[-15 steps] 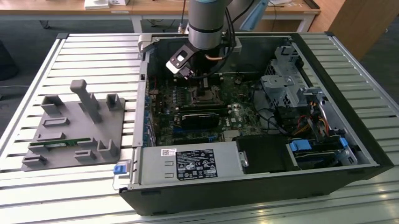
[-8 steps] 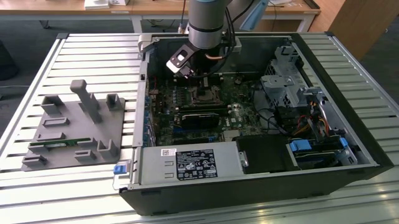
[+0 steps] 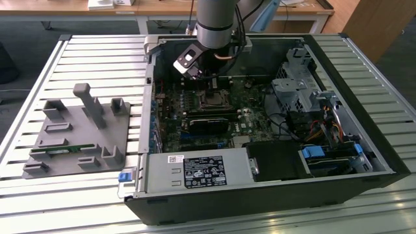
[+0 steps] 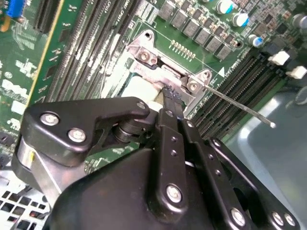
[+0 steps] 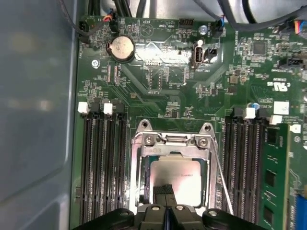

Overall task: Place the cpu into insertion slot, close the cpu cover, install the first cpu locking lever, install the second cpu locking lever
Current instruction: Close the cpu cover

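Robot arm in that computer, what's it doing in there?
The robot arm is reaching into an open computer case, down to the motherboard. The cpu already sits in its socket, and the cpu cover lies down around it. The gripper, fingers shut together, has its tips right at the cover's edge. One thin locking lever sticks out free beside the socket, not hooked down yet.
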Motion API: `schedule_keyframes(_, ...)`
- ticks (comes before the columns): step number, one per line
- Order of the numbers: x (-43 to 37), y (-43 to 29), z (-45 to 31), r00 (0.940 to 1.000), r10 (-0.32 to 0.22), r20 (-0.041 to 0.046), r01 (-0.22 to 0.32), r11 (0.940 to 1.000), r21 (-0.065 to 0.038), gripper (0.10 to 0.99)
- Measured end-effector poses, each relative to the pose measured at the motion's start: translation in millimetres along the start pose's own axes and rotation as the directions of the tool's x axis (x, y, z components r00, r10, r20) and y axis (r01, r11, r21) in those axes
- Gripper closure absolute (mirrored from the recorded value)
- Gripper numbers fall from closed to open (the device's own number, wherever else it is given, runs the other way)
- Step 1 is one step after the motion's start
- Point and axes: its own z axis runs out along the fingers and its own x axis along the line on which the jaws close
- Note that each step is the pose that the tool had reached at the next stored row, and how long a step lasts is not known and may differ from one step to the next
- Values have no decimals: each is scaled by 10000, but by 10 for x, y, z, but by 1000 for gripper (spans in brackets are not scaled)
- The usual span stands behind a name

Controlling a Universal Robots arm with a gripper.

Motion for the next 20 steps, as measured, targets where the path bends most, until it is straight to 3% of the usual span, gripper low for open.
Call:
schedule_keyframes(6, 0, 0, -112, 10000, 1, 2, -1, 10000, 1, 980)
schedule_keyframes(12, -23, 5, -116, 10000, 0, 0, 0, 10000, 1, 980)
schedule_keyframes(20, -27, 84, -115, 10000, -1, 2, 1, 10000, 3, 980)
